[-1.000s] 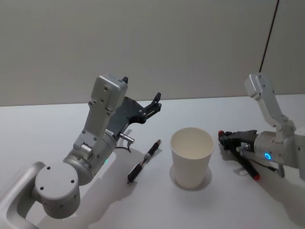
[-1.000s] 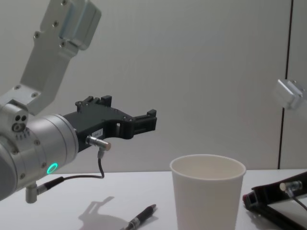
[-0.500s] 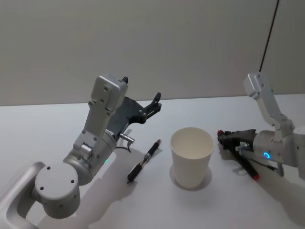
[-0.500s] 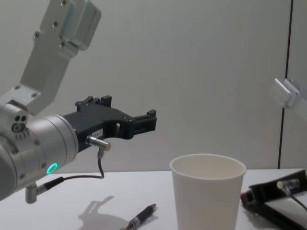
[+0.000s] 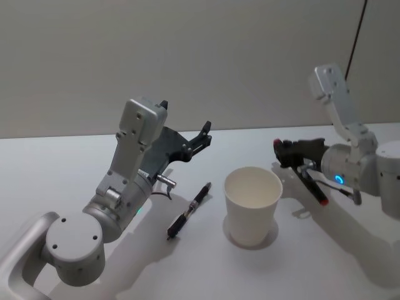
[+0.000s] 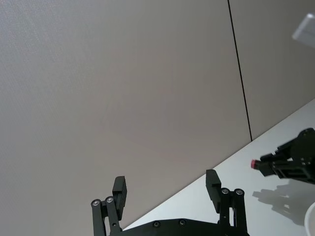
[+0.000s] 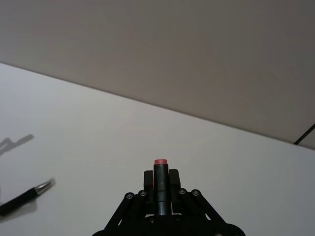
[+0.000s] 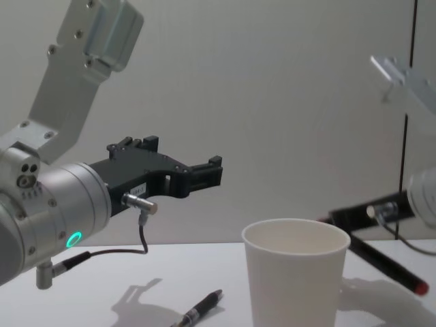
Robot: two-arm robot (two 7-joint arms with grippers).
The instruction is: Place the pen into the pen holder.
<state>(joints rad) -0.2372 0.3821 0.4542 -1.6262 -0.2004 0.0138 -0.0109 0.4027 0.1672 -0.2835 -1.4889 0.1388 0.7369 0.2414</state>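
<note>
White and plain, your paper cup [image 5: 251, 206] stands upright on the table [image 5: 62, 162]. Your right gripper [image 5: 286, 153] hangs just right of the cup's rim, off the table, clamped on a red-tipped pen [image 5: 314, 190] that slants down away from the cup. Your left gripper [image 5: 185, 115] hangs spread wide, holding nothing. A black pen [image 5: 189, 211] lies left of the cup.

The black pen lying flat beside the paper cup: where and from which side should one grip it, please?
Mid-barrel, from straight above, closing across its length: the pen lies flat, slanted, apart from the cup. The open left claw hangs nearest.
</note>
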